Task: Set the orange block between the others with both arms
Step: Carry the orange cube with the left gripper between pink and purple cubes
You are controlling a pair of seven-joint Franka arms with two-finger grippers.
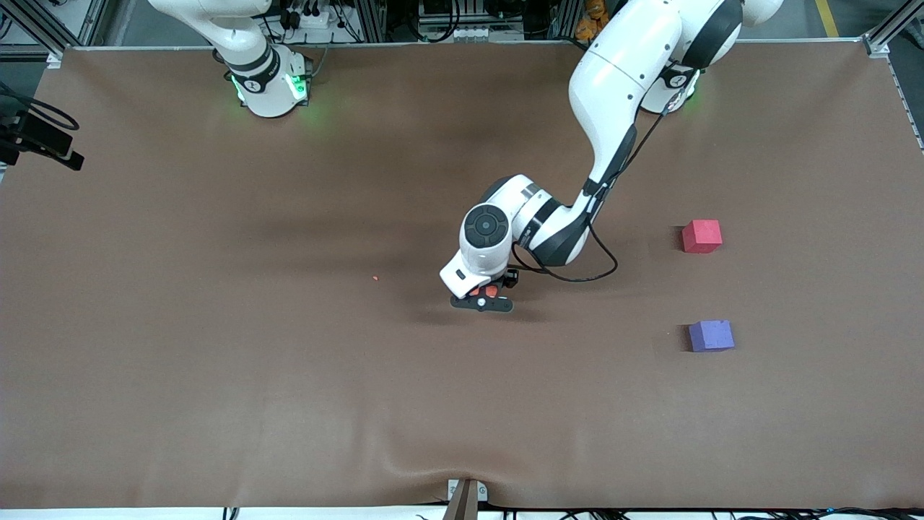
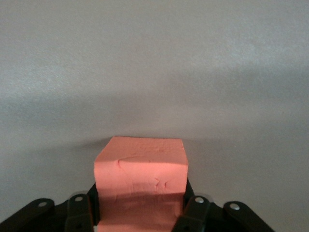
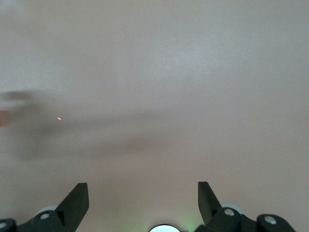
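Observation:
Down at the middle of the table, my left gripper (image 1: 485,297) is closing on the orange block (image 1: 489,292). In the left wrist view the orange block (image 2: 140,181) fills the space between both fingers (image 2: 79,212), and its sides are flanked by them. Toward the left arm's end of the table stand the two others: a red-pink cube (image 1: 702,236) and, nearer to the front camera, a purple-blue cube (image 1: 711,336). There is a bare gap between them. My right gripper (image 3: 142,198) is open over bare table; in the front view only that arm's base (image 1: 267,83) and gripper show.
A brown mat (image 1: 216,361) covers the whole table. A tiny orange crumb (image 1: 375,277) lies on it, toward the right arm's end from the left gripper. The black thing seen at the table's edge at the right arm's end is my raised right gripper.

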